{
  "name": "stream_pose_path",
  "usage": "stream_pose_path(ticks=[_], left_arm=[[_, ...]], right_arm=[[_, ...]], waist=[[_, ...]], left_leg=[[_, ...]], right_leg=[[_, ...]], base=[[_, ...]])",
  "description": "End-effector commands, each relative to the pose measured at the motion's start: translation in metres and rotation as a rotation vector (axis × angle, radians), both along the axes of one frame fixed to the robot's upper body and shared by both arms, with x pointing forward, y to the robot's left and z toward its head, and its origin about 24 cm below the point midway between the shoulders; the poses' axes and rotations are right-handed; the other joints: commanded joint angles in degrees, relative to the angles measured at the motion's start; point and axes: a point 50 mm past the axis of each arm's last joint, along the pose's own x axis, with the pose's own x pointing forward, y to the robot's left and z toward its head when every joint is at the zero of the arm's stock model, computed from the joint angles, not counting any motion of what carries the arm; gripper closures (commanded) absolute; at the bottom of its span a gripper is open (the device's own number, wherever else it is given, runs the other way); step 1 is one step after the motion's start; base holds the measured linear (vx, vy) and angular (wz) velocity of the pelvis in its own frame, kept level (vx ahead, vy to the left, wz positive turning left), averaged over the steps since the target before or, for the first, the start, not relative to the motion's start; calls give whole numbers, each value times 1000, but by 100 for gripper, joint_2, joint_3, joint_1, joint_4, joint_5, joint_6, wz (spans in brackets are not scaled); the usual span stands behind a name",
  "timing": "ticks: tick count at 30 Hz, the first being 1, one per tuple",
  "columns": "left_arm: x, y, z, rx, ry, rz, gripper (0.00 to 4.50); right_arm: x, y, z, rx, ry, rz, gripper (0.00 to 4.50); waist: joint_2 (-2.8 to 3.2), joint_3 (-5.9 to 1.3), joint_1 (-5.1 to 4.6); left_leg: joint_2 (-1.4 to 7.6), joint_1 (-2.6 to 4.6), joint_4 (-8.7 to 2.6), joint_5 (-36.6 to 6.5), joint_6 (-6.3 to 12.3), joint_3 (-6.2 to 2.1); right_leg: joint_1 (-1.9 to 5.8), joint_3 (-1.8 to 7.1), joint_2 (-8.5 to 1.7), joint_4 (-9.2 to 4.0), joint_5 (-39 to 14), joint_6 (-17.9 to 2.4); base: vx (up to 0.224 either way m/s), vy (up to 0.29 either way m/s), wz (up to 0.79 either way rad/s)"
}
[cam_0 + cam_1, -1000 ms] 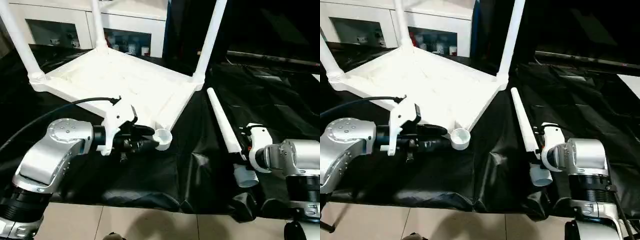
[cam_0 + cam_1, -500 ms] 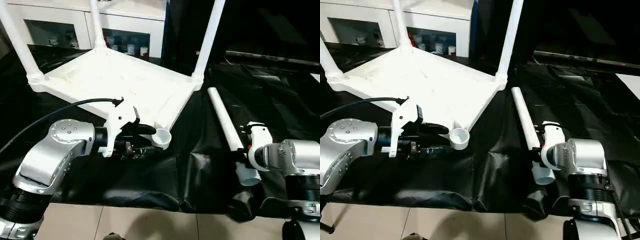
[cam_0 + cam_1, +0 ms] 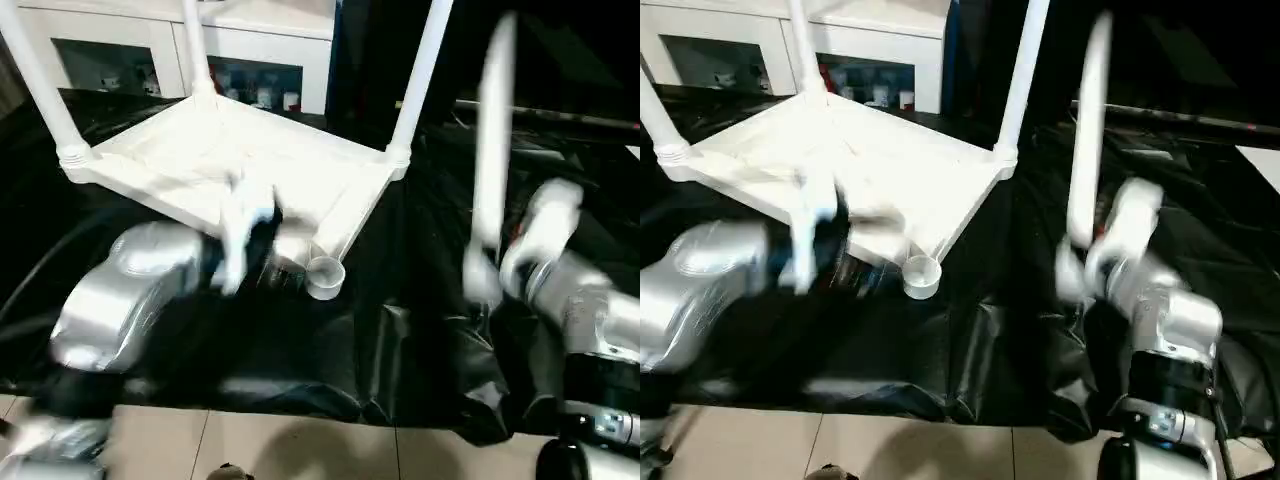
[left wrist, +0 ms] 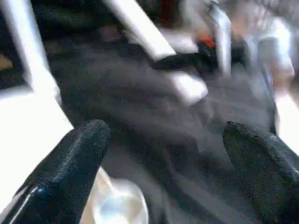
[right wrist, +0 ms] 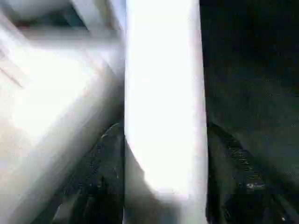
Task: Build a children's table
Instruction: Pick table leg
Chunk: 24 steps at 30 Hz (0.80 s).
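At centre right the right gripper [image 3: 490, 262], closed on the fourth leg [image 3: 492, 130], has swung it upright beside the upturned table [image 3: 240, 160], while the left gripper [image 4: 168, 154] now spreads wide, empty, near the open corner socket [image 3: 325, 277].

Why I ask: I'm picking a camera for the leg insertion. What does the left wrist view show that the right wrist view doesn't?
Left wrist view alone: the left end effector, fingers wide apart with nothing between them, near the empty corner socket, plus a mounted leg. Right wrist view alone: a close look at the right end effector shut on the loose leg. Shared: that loose leg, the white table top and the black cloth.
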Motion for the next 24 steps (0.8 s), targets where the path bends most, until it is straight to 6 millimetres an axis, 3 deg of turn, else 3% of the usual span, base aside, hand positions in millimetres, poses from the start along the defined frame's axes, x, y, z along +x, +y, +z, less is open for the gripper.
stream_pose_path(ticks=[1, 3, 7, 8, 10, 12, 15, 18, 19, 20, 21, 22, 24], left_arm=[[4, -5, 7, -83, 7, 18, 0], [7, -10, 11, -152, 28, 33, 0], [21, -26, 22, -378, 143, 87, 0], [22, -27, 22, -387, 151, 90, 0], [27, -31, 24, -395, 167, 100, 0], [29, -32, 26, -402, 164, 96, 0], [30, -35, 28, -426, 183, 98, 0], [31, -35, 29, -447, 200, 111, 0], [33, -34, 27, -445, 215, 131, 0], [33, -34, 27, -445, 215, 131, 0], [35, -33, 26, -440, 224, 148, 0], [36, -33, 25, -442, 227, 157, 35], [39, -29, 23, -443, 233, 198, 35]], right_arm=[[-1, 2, 20, 49, -147, 38, 259], [-3, 8, 26, 70, -196, 75, 260], [-17, 48, 39, 99, -328, 377, 260], [-19, 52, 38, 93, -335, 408, 260], [-28, 78, 32, 64, -337, 578, 260], [-30, 89, 28, 53, -330, 633, 260], [-32, 97, 24, 58, -329, 670, 260], [-34, 102, 23, 55, -325, 696, 260], [-35, 107, 21, 44, -324, 717, 260], [-35, 107, 21, 44, -324, 717, 260], [-35, 109, 20, 23, -322, 725, 260], [-34, 109, 19, 8, -321, 726, 260], [-32, 111, 15, -56, -316, 713, 260]], waist=[[41, -423, 10], [26, -422, 0], [3, -414, 16], [3, -408, 34], [5, -402, 29], [17, -395, 3], [-17, -403, 27], [0, -396, 30], [-34, -405, 31], [-14, -399, 46], [-47, -400, 40], [-32, -405, 53], [-59, -400, 40]], left_leg=[[39, 113, -352, -942, -180, 42], [30, 109, -350, -882, -118, 48], [16, 87, -336, -971, 19, 52], [26, 97, -338, -1022, 33, 43], [32, 98, -350, -1070, 14, 32], [38, 96, -362, -1118, -23, 21], [46, 99, -363, -1071, -56, 17], [55, 98, -371, -1039, -54, 15], [55, 94, -368, -1010, -38, 19], [51, 97, -372, -977, -33, 17], [51, 89, -371, -958, -23, 20], [53, 84, -365, -895, -29, 18], [40, 78, -362, -860, -52, 25]], right_leg=[[281, 168, -226, -421, -329, -1018], [281, 164, -208, -418, -243, -1056], [311, 164, -222, -464, -387, -1091], [302, 158, -224, -487, -539, -1041], [297, 160, -230, -515, -732, -937], [276, 163, -231, -540, -878, -865], [274, 162, -241, -507, -873, -906], [267, 159, -231, -502, -728, -929], [275, 158, -234, -499, -667, -937], [269, 157, -233, -495, -636, -934], [278, 157, -235, -497, -618, -925], [285, 159, -246, -487, -550, -912], [291, 159, -244, -497, -566, -877]], base=[[0, 0, 0], [0, 0, 0], [0, 0, 0], [0, 0, 0], [0, 0, 0], [0, 0, 0], [0, 0, 0], [0, 0, 0], [0, 0, 0], [0, 0, 0], [0, 0, 0], [0, 0, 0], [0, 0, 0]])
